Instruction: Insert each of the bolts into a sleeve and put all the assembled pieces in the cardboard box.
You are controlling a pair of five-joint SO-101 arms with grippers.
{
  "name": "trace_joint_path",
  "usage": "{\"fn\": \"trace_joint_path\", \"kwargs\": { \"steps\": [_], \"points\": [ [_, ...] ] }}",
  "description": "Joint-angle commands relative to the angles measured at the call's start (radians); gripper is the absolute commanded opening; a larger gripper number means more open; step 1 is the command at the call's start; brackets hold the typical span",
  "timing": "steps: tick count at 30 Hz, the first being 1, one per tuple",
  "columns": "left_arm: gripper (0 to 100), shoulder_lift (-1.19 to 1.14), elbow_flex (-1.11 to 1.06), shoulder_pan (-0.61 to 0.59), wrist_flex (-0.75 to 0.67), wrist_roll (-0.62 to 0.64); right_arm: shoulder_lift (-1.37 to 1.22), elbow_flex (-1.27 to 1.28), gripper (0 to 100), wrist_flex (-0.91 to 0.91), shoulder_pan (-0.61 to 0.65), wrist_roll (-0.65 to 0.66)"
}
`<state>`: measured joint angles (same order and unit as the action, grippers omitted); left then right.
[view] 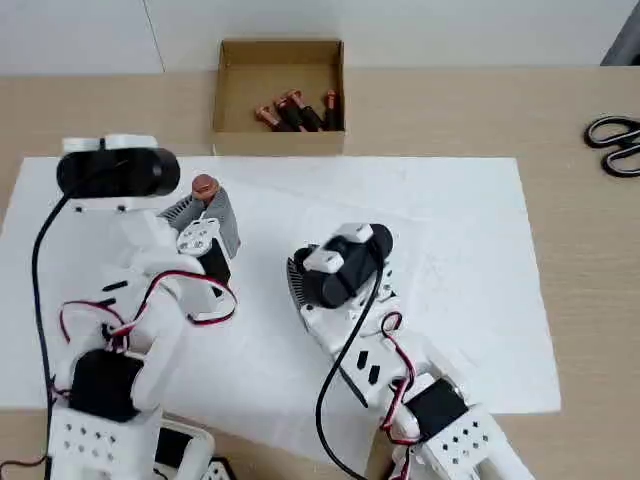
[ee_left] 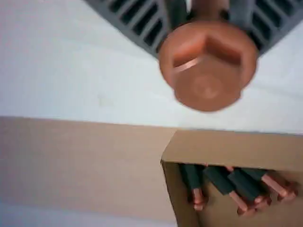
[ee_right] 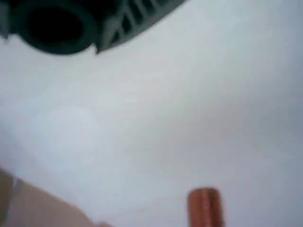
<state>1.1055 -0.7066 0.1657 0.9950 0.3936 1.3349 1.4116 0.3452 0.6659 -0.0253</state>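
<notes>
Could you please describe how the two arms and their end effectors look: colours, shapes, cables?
The left arm and right arm are white plastic shells with black motor blocks, joined by looping red wires. The left end effector and right end effector are grey and ribbed. A black cylindrical camera tops the left wrist, trailing a black cable.

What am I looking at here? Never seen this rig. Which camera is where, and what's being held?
Two small robot arms sit side by side at a wooden table, over a white sheet. The wide picture comes from a fixed camera looking down. The other two come from a camera on each arm's wrist. The left gripper holds a copper bolt. The right gripper seems to hold a dark sleeve, its open end showing. Behind the sheet, a cardboard box holds assembled pieces. Scissors lie off the sheet.
</notes>
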Motion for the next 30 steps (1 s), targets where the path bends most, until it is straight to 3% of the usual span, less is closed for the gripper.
{"fn": "trace_joint_path", "kwargs": {
  "steps": [1, 13, 30],
  "points": [
    [1, 0.048, -0.005, 0.028, -0.037, 0.025, 0.035, 0.015, 1.0, -0.042, 0.013, 0.005],
    [1, 0.057, -0.067, 0.186, -0.037, 0.08, 0.042, 0.048, 1.0, -0.048, 0.082, 0.005],
    [1, 0.058, -0.182, 0.232, -0.107, 0.075, 0.042, 0.044, 1.0, -0.048, 0.082, 0.003]
  ]
}}
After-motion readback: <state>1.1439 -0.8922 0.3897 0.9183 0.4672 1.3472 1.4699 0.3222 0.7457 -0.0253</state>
